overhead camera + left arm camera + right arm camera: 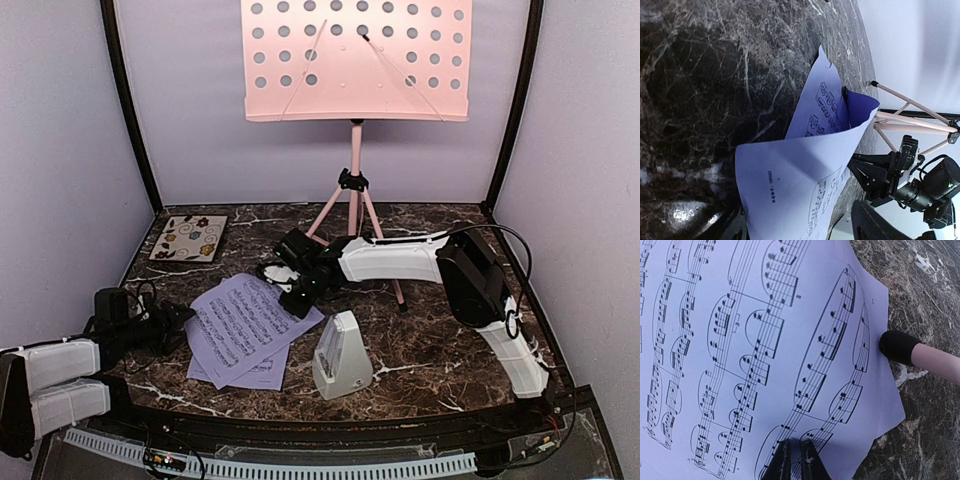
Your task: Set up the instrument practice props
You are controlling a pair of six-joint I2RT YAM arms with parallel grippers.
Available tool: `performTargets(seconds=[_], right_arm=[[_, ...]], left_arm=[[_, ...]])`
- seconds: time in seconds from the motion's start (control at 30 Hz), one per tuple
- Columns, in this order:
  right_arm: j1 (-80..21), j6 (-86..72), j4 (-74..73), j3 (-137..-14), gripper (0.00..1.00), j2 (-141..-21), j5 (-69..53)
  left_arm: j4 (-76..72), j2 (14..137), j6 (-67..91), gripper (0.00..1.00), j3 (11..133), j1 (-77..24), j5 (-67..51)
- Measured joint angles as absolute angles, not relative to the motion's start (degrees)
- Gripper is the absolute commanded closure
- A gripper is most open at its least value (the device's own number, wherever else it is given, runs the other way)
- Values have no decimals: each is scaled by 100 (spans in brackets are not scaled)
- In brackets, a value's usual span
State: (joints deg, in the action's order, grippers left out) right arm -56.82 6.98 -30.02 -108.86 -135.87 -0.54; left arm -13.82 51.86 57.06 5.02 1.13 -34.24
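Lavender sheet-music pages lie on a dark marble table. The right wrist view shows the right gripper pinching one page's edge. The left gripper has spread fingers, mostly cut off.

We see our right gripper at the far edge of the lavender sheet-music pages, which are on the marble table just left of the grey-white metronome. Our left gripper sits beside their left edge. The pink music stand stands behind, and a floral coaster lies back left.
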Motion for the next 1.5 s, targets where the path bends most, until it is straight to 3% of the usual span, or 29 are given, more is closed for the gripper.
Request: performTargets(seconds=[0.23, 0.57, 0.7, 0.8, 0.93, 1.13, 1.33, 1.5], right_arm=[[-5662, 696, -3002, -10886, 90, -13600, -154], [-5662, 685, -3000, -10886, 90, -13607, -180], [-5662, 685, -3002, -10886, 90, -13607, -187], [-5662, 685, -3002, -10886, 89, -13607, -189], [-5662, 681, -3002, -10886, 88, -13607, -191], [-5662, 648, -3002, -10906, 87, -13607, -263], [-5655, 593, -3000, -10971, 87, -13607, -331], [-5621, 563, -2998, -10982, 87, -13607, -364]], left_arm=[[-2410, 5402, 5937, 20, 272, 113, -3297], [-4525, 7310, 6431, 11, 401, 113, -3612], [-5269, 7808, 6637, 38, 576, 113, -3793], [-5406, 7881, 6637, 51, 764, 113, -3898], [-4720, 7695, 6235, 58, 1186, 113, -3946], [-2506, 7465, 5103, 58, 2152, 110, -3824], [-792, 7883, 4195, 53, 2832, 106, -3861], [121, 8405, 3649, 40, 3181, 106, -4165]])
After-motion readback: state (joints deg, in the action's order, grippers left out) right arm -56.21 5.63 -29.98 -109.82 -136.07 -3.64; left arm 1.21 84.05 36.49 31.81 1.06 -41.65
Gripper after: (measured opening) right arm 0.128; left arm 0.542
